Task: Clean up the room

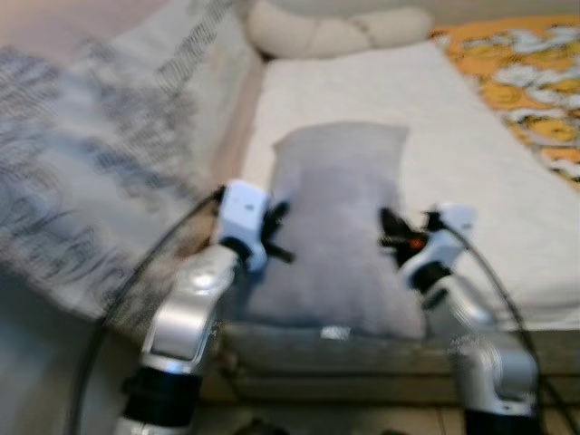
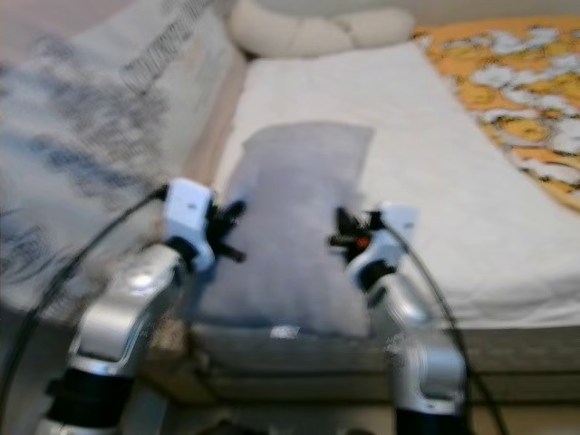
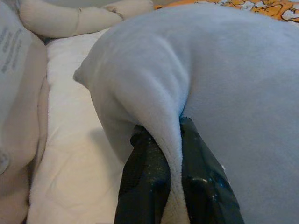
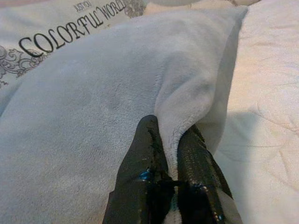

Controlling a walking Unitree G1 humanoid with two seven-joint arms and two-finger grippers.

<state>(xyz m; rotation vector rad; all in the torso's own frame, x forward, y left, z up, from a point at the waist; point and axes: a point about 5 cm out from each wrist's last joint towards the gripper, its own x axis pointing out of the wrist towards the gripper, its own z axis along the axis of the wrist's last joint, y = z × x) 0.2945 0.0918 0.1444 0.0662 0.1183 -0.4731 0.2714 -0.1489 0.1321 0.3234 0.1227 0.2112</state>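
Grey pillow (image 1: 337, 227) held up lengthwise between the two grippers above the white mattress (image 1: 471, 154), near end at the near edge of the bed, far end pointing toward the cream cushion (image 1: 335, 27) at the far side. Left gripper (image 1: 276, 231) at the left side of the pillow, near the near end; in the left wrist view, two black fingers (image 3: 145, 177) pinched tight on a fold of the grey fabric, so closed on the pillow. Right gripper (image 1: 391, 231) at the right side of the pillow, about level with the left one; in the right wrist view, black fingers (image 4: 147, 158) squeezed on a fold of the pillow edge in the same way. Both silver arms reaching forward from the near side, one on each side of the pillow. To the left of the bed, a light fabric with dark printed letters (image 1: 100, 154), hanging over something; in the right wrist view the words "COLORFUL WORLD" readable on it. At the far right, an orange sheet with white figures (image 1: 535, 82), beside the white mattress. Head views a little blurred, so small details not clear.
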